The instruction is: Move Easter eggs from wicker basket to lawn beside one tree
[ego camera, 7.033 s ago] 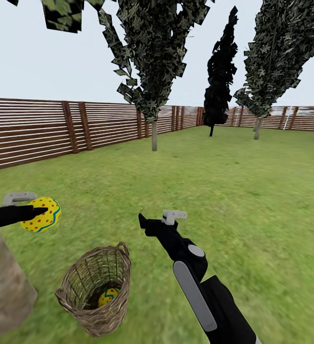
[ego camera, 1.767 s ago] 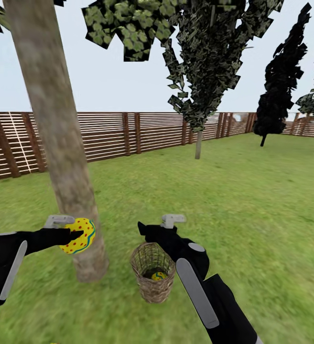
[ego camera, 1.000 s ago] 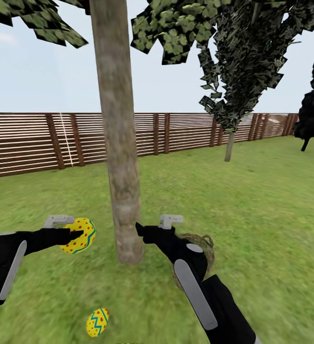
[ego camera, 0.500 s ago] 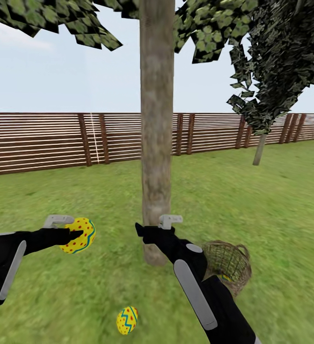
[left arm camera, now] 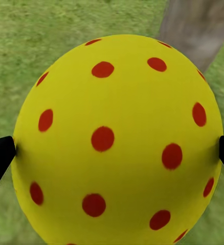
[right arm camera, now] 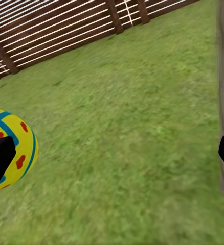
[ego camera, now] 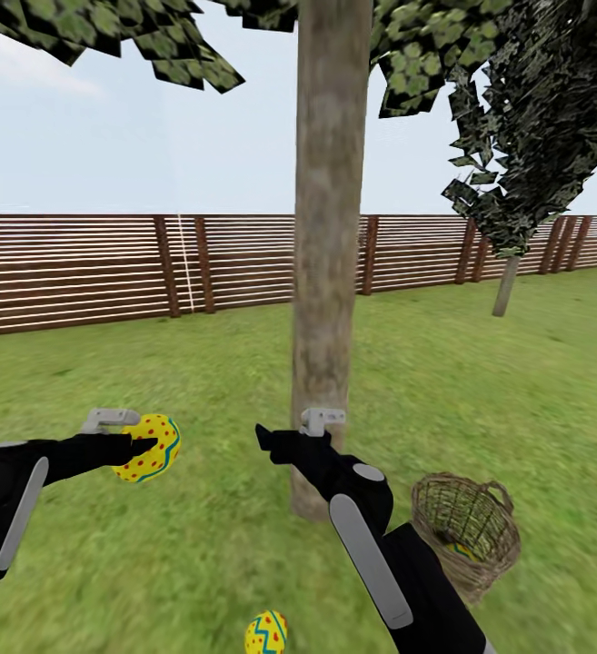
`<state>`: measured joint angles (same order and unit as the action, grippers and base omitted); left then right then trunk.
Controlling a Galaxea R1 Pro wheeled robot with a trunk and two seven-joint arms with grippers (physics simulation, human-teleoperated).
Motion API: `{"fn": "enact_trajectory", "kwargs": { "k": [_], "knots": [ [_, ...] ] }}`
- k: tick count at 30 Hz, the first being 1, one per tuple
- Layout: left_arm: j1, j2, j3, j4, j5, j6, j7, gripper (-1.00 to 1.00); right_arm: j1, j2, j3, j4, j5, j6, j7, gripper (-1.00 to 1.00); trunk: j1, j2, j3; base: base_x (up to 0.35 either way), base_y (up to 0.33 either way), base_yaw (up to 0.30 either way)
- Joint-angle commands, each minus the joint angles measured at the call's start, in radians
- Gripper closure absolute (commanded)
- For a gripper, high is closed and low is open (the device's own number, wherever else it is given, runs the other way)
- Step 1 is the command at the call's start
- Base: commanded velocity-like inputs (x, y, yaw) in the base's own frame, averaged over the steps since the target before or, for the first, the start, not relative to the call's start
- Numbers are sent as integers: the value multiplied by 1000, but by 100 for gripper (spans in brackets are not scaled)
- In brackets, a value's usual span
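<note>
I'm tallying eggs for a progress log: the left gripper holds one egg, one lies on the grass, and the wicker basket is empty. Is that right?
Not quite. The wicker basket is not empty: the head view shows a bit of yellow egg inside it. The rest stands: the left gripper is shut on one Easter egg, and another egg lies on the lawn near the tree.

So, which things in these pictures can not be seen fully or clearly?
- Egg on the lawn, head view: its lower part is cut off by the picture's bottom edge.
- Egg in the wicker basket, head view: a small yellow patch shows through the weave; the basket wall hides the rest.
- Held egg, left wrist view: it blocks the lawn behind it.
- Tree, head view: the right arm hides part of the trunk base.
</note>
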<state>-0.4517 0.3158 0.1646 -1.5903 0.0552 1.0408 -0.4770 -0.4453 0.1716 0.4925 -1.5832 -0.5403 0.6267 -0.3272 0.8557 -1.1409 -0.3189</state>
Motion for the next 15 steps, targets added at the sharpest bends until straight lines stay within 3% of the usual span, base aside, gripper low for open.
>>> {"fn": "enact_trajectory", "kwargs": {
  "k": [1, 15],
  "knots": [
    [-1, 0, 1, 0, 6, 6, 0, 100, -1, 0, 2, -1, -10, 2, -10, -100, 1, -1, -1, 217, 273, -58],
    [-1, 2, 1, 1, 7, 6, -2, 100, -1, 0, 6, 0, -10, 2, -10, -100, 1, -1, 9, 162, 298, -235]
  ]
}}
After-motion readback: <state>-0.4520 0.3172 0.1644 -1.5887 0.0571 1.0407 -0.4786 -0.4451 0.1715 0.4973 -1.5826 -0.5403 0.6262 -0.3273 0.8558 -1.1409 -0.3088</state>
